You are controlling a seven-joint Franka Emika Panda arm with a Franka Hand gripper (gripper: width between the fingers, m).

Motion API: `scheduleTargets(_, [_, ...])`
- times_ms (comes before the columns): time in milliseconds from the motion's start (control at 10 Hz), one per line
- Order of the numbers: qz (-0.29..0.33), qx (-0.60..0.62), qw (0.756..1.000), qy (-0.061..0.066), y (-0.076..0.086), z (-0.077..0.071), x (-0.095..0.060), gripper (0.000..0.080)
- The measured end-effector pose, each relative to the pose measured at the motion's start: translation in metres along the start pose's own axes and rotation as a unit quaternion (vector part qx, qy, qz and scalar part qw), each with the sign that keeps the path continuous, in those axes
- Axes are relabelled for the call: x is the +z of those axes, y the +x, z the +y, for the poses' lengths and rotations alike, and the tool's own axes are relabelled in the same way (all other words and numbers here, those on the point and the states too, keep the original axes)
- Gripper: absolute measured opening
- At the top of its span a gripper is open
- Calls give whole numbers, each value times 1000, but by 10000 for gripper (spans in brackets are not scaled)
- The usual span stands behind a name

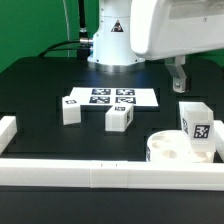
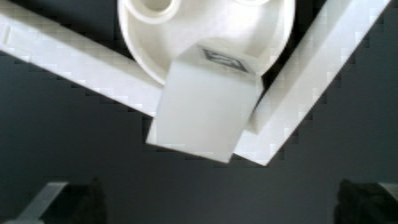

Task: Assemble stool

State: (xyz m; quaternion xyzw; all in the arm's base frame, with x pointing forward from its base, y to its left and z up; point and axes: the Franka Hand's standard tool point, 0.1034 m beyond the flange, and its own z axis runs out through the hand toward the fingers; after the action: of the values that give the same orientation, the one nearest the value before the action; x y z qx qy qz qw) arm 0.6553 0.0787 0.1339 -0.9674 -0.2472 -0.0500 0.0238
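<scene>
Green backdrop closes off the scene behind a black table, which is edged along its near and side rims by long white bars. Taking the exterior view as a dial centred on the table, the robot's base stands at 12 o'clock, and the marker board lies flat just in front of it. One stool leg sits at about 10 o'clock. A second leg rests near the middle of the dial, just beside the board's near edge. The round seat lies at about 4 o'clock, close against the near bar, with a round recess showing in its upper face. A third leg stands upright at 3 o'clock, on the right part of the seat with its tag facing the camera. The white arm reaches in at 1 o'clock, and the jaws hang above the table at about 2 o'clock, well clear of that upright leg. In the wrist view the two dark fingertips stand spread wide. Only bare table shows between them, so the jaws hold nothing and touch nothing. Beyond them the leg overlaps the seat's rim where two bars meet at a corner.
</scene>
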Motion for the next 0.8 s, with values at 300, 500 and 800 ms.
scheduleTargets(300, [-1,-106,994,0,-1,1,1,649])
scheduleTargets(500, [-5,-245,970,-4,-4,7,6,649])
scheduleTargets(800, [-11,-361,932,-5,-6,9,11,649])
